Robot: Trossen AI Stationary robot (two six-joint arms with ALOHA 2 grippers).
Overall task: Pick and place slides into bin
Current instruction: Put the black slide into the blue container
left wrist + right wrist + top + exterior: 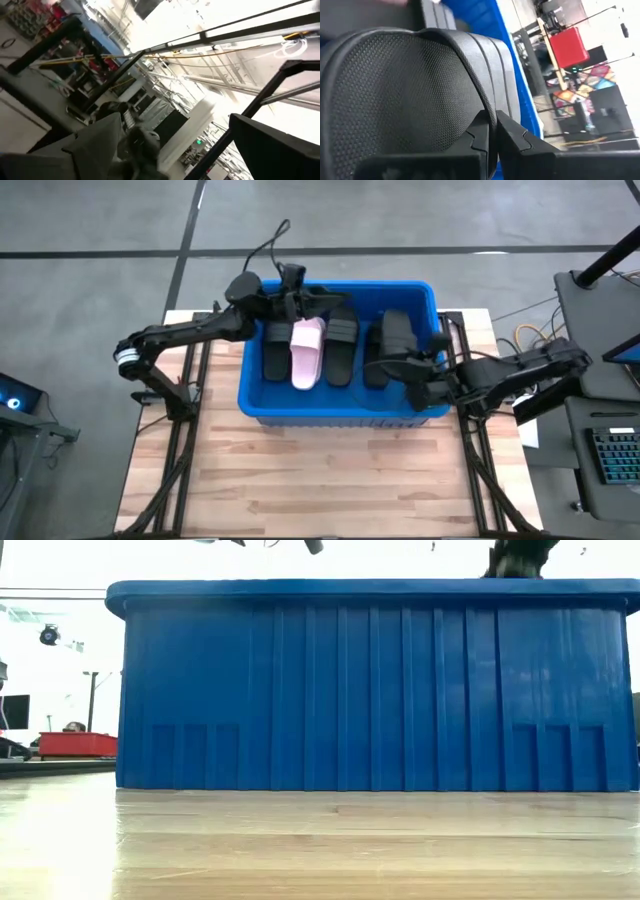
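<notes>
A: High view first: the blue bin (340,405) sits in the middle of the wooden table (300,480), and every sandal I can find is already inside it or held up over it. A black sandal (277,348) lies at the left, the pink sandal (307,352) just beside it, another black one (341,345) next, and a darker pile (392,340) toward the right wall.

B: Where are the two arms?

A: The left gripper (300,298) hangs over the middle of the bin's far side, above the sandals there. Its fingers (100,142) stand wide apart in the left wrist view, with nothing between them.

B: And the right one?

A: The right gripper (494,135) reaches in over the bin's right wall. In the right wrist view its fingers are pinched tight on the strap edge of a black sandal (405,95) held up over the bin.

B: So which step is this?

A: I judge the left arm has finished a drop, while the right is placing its sandal. Next, the right fingers need to spread so the strap slips free, then lift straight up past the rim.

B: Anything left on the table?

A: None in the high view; the low view only shows the bin's ribbed front wall (370,690).
</notes>
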